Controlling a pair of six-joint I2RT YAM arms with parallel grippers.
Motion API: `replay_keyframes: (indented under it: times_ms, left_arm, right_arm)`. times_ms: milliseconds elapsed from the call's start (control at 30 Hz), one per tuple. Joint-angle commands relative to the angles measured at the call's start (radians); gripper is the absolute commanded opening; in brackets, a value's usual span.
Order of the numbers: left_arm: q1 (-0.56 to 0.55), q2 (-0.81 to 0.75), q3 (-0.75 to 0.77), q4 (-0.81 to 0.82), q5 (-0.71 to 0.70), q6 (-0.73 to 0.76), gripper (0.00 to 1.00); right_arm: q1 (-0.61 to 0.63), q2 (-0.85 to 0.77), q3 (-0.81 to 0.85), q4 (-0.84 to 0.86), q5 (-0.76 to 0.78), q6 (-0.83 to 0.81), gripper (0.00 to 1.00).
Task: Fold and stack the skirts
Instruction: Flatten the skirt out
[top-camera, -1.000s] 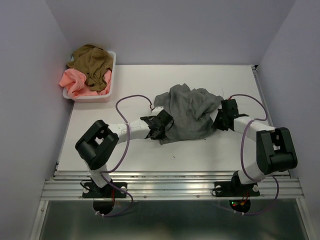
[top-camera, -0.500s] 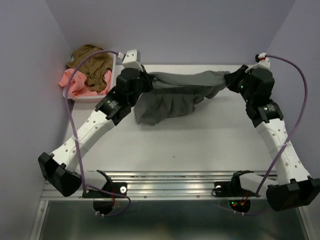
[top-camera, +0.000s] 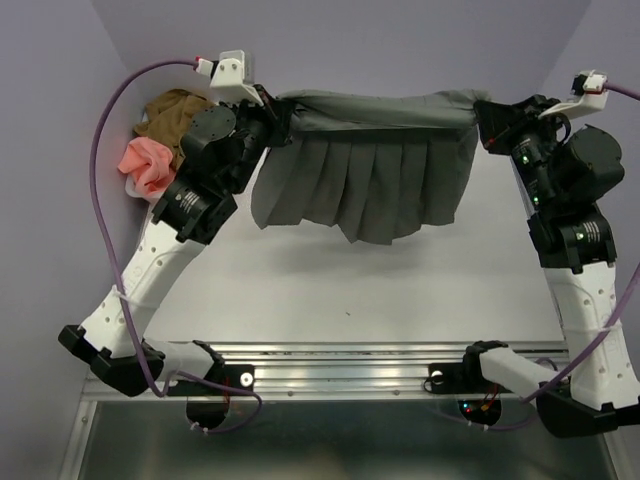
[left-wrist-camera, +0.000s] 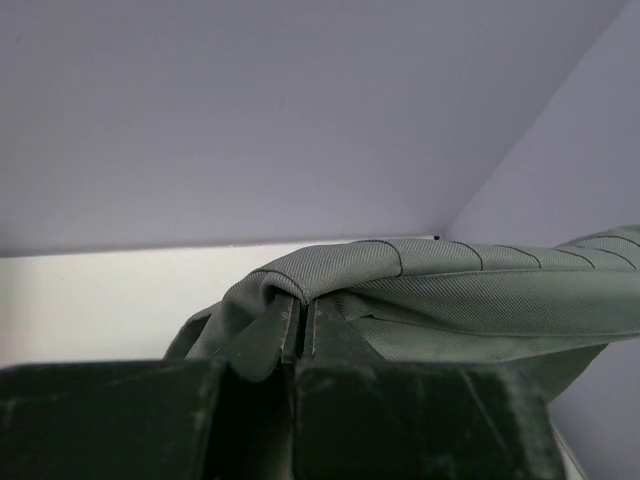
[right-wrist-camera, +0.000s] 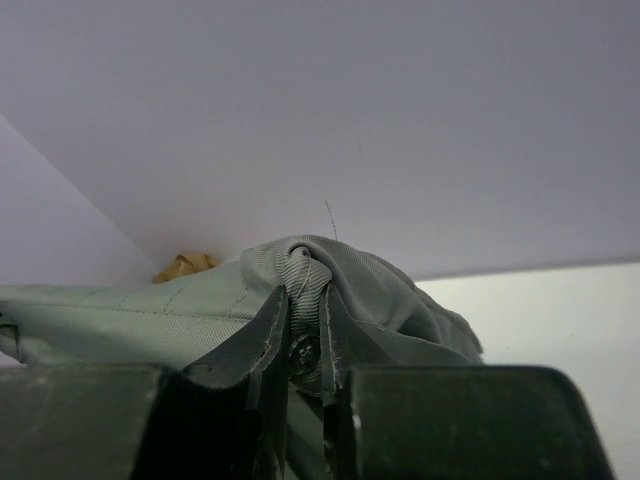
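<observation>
Stretched wide in the air above the desk (top-camera: 350, 300), grey skirt (top-camera: 365, 180), pleats hanging down. Left end of its waistband pinched in the left claw (top-camera: 283, 122), clamped tight on the cloth; right end likewise in the right claw (top-camera: 487, 118). Left of the grey skirt, partly hidden by the left arm (top-camera: 165, 250), olive-brown skirt (top-camera: 170, 112) and salmon-pink skirt (top-camera: 148, 162) heaped together

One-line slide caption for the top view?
The left arm and right arm hold the grey skirt taut by its waistband over the table; pink skirt and olive skirt heaped far left.
</observation>
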Motion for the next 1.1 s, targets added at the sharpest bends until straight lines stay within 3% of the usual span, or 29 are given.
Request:
replay_keyframes:
  times_ms: [0, 167, 267, 333, 367, 400, 467, 567, 600, 633, 700, 800, 867, 1000, 1067]
  left_arm:
    - [0.129, 0.021, 0.036, 0.025, -0.060, 0.024, 0.00]
    - [0.269, 0.236, 0.113, -0.018, 0.132, -0.018, 0.00]
    - [0.355, 0.410, 0.254, -0.018, 0.325, -0.016, 0.00]
    - [0.405, 0.586, 0.514, -0.091, 0.403, -0.015, 0.00]
    - [0.418, 0.654, 0.766, -0.136, 0.416, -0.004, 0.00]
    - [0.431, 0.770, 0.885, -0.208, 0.424, 0.002, 0.00]
    - [0.442, 0.817, 1.044, -0.216, 0.439, 0.019, 0.00]
    - [0.458, 0.663, 0.843, -0.051, 0.465, 0.025, 0.00]
    - [0.459, 0.603, 0.603, 0.016, 0.464, 0.025, 0.00]
    - [0.462, 0.495, 0.495, 0.123, 0.462, 0.014, 0.00]
    - [0.464, 0.429, 0.311, 0.150, 0.459, 0.013, 0.00]
    - [0.465, 0.354, 0.150, 0.152, 0.479, -0.032, 0.00]
    - [0.461, 0.313, -0.043, 0.201, 0.497, -0.078, 0.00]
    - [0.456, 0.267, -0.471, 0.319, 0.548, -0.180, 0.00]
    - [0.433, 0.253, -0.613, 0.400, 0.560, -0.226, 0.00]
  right_arm:
    - [-0.025, 0.068, 0.019, 0.004, 0.117, -0.061, 0.01]
    - [-0.025, 0.240, 0.062, 0.006, 0.139, -0.083, 0.01]
    - [-0.025, 0.407, 0.146, 0.023, 0.138, -0.127, 0.01]
    - [-0.025, 0.547, 0.301, 0.029, 0.126, -0.172, 0.01]
    - [-0.025, 0.591, 0.359, 0.032, 0.120, -0.181, 0.01]
    - [-0.025, 0.667, 0.478, 0.030, 0.103, -0.201, 0.01]
    - [-0.025, 0.723, 0.579, 0.030, 0.106, -0.206, 0.01]
    - [-0.034, 0.734, 0.639, 0.030, 0.106, -0.203, 0.01]
    - [-0.034, 0.720, 0.625, 0.032, 0.110, -0.200, 0.01]
    - [-0.034, 0.702, 0.562, 0.035, 0.127, -0.193, 0.01]
    - [-0.034, 0.624, 0.459, 0.055, 0.132, -0.190, 0.01]
    - [-0.034, 0.494, 0.181, 0.084, 0.127, -0.164, 0.01]
    - [-0.034, 0.424, -0.065, 0.128, 0.127, -0.131, 0.01]
    - [-0.034, 0.317, -0.389, 0.171, 0.161, -0.065, 0.01]
    - [-0.034, 0.297, -0.492, 0.161, 0.161, 0.007, 0.01]
